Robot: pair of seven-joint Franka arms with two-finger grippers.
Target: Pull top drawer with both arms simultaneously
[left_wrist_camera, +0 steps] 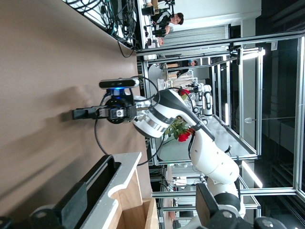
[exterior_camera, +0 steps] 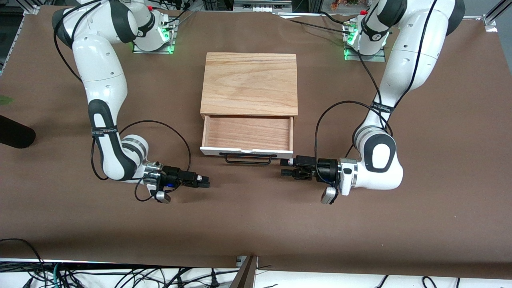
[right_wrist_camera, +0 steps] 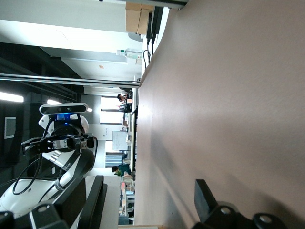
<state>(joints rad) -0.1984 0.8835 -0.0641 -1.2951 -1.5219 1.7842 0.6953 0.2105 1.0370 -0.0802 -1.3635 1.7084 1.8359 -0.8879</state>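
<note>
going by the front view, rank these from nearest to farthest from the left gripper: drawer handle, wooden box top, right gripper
From the left gripper, open, low by the table at the drawer's left-arm end:
1. Drawer handle: black wire, on the white front of the open top drawer, just beside the gripper.
2. Right gripper: open, past the handle toward the right arm's end.
3. Wooden box top: toward the bases.

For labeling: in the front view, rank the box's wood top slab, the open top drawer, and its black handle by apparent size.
1. Wood top slab, largest.
2. Top drawer.
3. Black handle, smallest.

White arms (exterior_camera: 100, 72), black cables
</note>
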